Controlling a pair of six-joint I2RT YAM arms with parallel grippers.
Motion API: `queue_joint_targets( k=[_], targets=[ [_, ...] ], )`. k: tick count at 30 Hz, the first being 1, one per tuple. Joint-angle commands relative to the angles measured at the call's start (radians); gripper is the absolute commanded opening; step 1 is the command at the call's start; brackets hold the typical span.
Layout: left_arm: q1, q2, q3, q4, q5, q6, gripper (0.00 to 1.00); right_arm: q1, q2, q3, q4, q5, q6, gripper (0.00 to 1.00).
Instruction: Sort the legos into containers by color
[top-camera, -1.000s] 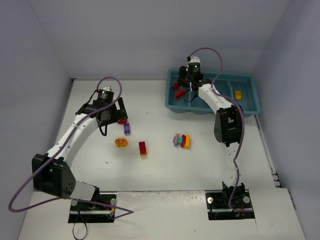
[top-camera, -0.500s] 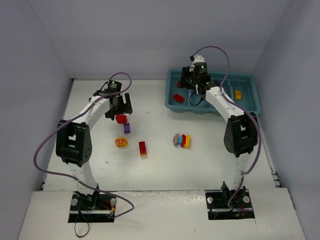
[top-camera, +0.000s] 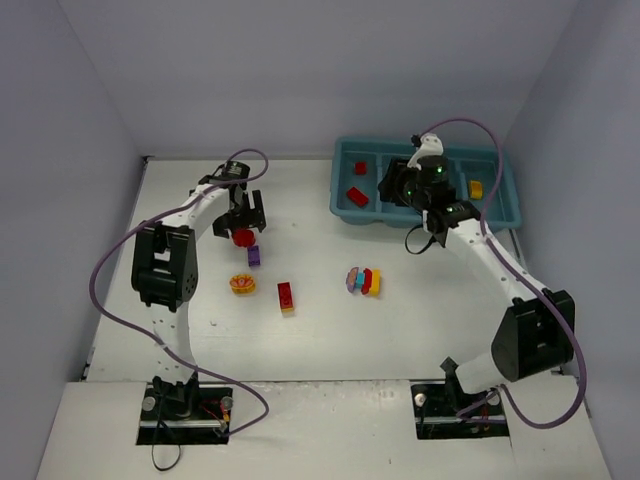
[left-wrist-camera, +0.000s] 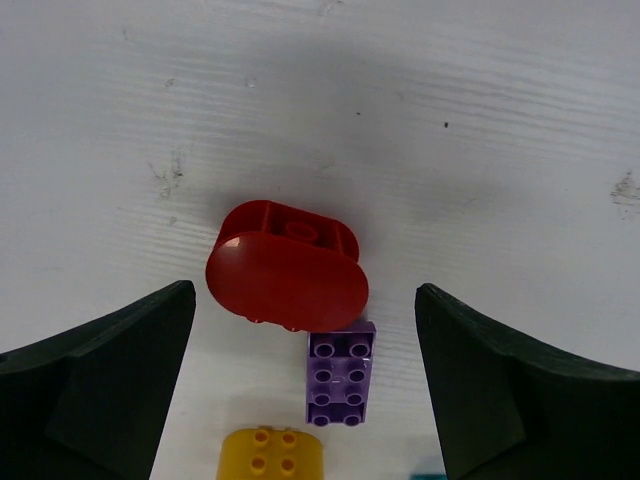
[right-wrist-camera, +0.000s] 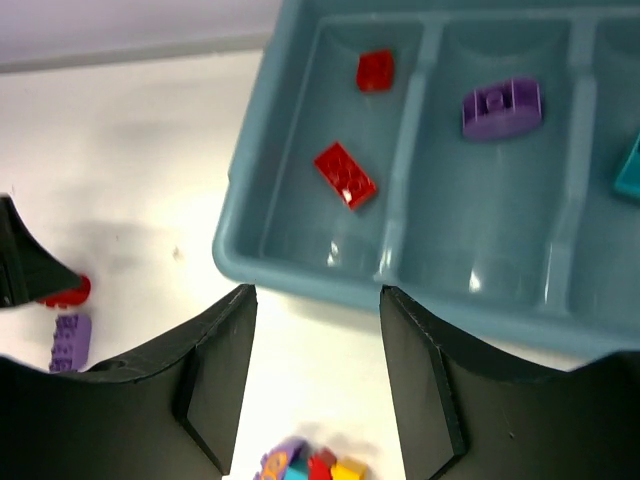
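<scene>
The teal tray (top-camera: 500, 215) stands at the back right. Its left compartment holds two red bricks (top-camera: 357, 195), (right-wrist-camera: 345, 175); a purple brick (right-wrist-camera: 501, 105) and a cyan one (right-wrist-camera: 628, 170) lie in the compartments beside it, and a yellow one (top-camera: 476, 189) at the far right. My right gripper (top-camera: 393, 187) is open and empty over the tray's near rim (right-wrist-camera: 300, 270). My left gripper (top-camera: 240, 222) is open just above a red rounded brick (left-wrist-camera: 287, 277), which is not gripped. A purple brick (left-wrist-camera: 342, 372) touches it.
A yellow-orange rounded brick (top-camera: 241, 284), a red-and-yellow brick (top-camera: 286, 297) and a multicoloured stack (top-camera: 363, 281) lie mid-table. The stack also shows in the right wrist view (right-wrist-camera: 310, 468). Grey walls close in the left, back and right sides.
My right gripper has drawn back from the tray's left compartment toward the near right, leaving a red brick there. My left arm has swung round while its gripper stays over the red rounded brick.
</scene>
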Motion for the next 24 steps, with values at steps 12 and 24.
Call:
queue_joint_targets(
  k=[12,24],
  targets=[
    [0.021,0.018,0.031,-0.002,-0.039,0.039,0.83,-0.005,-0.250,-0.201,0.003,-0.026,0.039,0.49],
    [0.010,-0.052,0.019,0.045,0.067,0.042,0.09,-0.005,-0.326,-0.239,-0.026,0.004,0.024,0.49]
  ],
)
